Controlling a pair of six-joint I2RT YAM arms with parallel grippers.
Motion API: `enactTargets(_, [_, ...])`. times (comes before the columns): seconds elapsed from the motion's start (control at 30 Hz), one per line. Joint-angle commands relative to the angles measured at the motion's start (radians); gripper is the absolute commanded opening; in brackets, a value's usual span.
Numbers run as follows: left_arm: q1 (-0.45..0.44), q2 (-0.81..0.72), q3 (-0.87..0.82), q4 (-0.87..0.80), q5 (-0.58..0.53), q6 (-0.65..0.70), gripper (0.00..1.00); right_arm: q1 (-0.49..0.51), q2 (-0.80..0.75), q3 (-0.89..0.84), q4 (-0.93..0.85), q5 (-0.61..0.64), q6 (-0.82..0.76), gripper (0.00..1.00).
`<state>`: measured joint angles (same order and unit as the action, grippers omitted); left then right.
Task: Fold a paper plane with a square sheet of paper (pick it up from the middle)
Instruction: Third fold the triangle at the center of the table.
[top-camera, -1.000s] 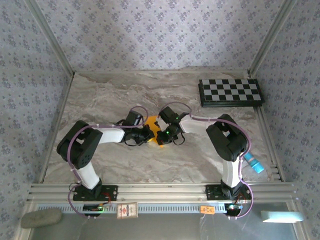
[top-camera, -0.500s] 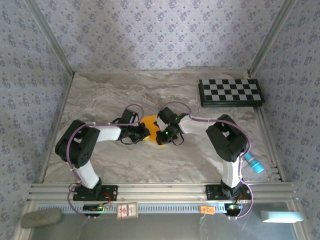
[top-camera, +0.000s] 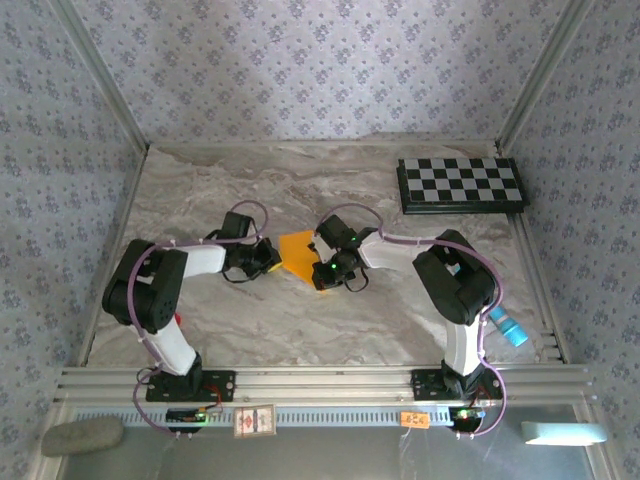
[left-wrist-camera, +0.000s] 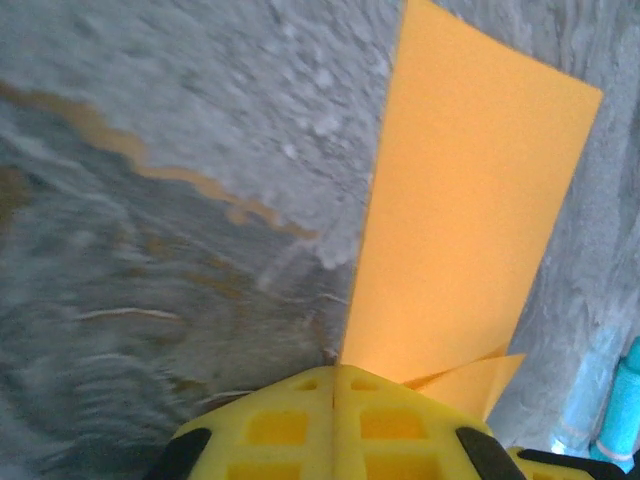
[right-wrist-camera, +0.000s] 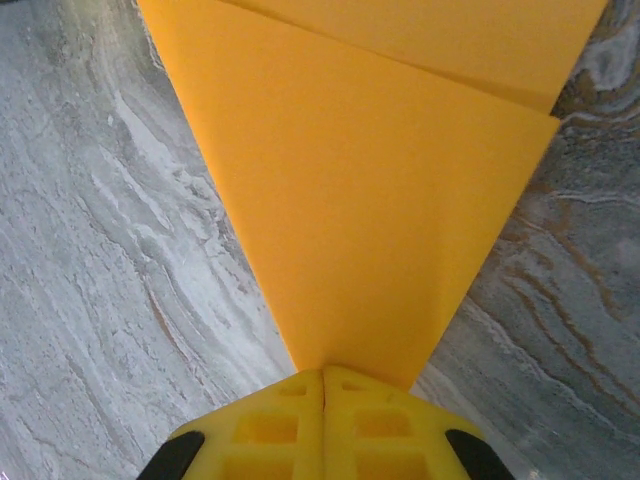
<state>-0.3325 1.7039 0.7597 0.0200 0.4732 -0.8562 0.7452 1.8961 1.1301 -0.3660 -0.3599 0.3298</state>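
The square sheet of paper (top-camera: 298, 246), orange-yellow and folded into a tapered shape with a flap on top, lies flat on the marbled table (top-camera: 200, 200) between the two arms. My left gripper (top-camera: 272, 259) is shut, and its fingertips stand at the paper's left edge. In the left wrist view the paper (left-wrist-camera: 460, 220) runs ahead and to the right of the shut left gripper (left-wrist-camera: 335, 370). My right gripper (top-camera: 316, 266) is shut too. Its tips (right-wrist-camera: 323, 372) rest on the narrow end of the paper (right-wrist-camera: 380, 200), which passes under them.
A black-and-white checkerboard (top-camera: 462, 184) lies at the back right. A light blue object (top-camera: 505, 327) rests by the right arm's base, near the table's right rail. Patterned walls close in the table at the left, back and right.
My left arm has drawn back to the left, off the paper, so more of the orange sheet shows. The right arm has stayed in place on the paper.
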Motion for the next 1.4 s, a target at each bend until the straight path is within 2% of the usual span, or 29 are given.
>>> enactTargets(0.0, [0.021,-0.050,0.040,-0.103,-0.084,0.039,0.04,0.001,0.070,-0.051,-0.166,0.100,0.014,0.05])
enactTargets(0.23, [-0.071,-0.172,0.044,-0.099,-0.100,-0.041,0.05,-0.007,0.046,0.002,-0.159,0.049,0.019,0.06])
enactTargets(0.5, [-0.163,-0.063,0.059,-0.002,-0.067,-0.109,0.05,-0.018,0.038,-0.004,-0.135,0.011,0.009,0.07])
enactTargets(0.73, [-0.168,0.035,0.079,0.002,-0.084,-0.124,0.03,-0.029,0.014,-0.010,-0.095,-0.029,0.004,0.08])
enactTargets(1.07, [-0.166,0.068,0.043,-0.033,-0.135,-0.145,0.01,-0.037,-0.041,0.054,-0.046,-0.064,0.008,0.10])
enactTargets(1.37, [-0.167,0.086,0.029,-0.038,-0.139,-0.147,0.01,-0.021,0.081,0.194,-0.043,-0.060,0.043,0.10])
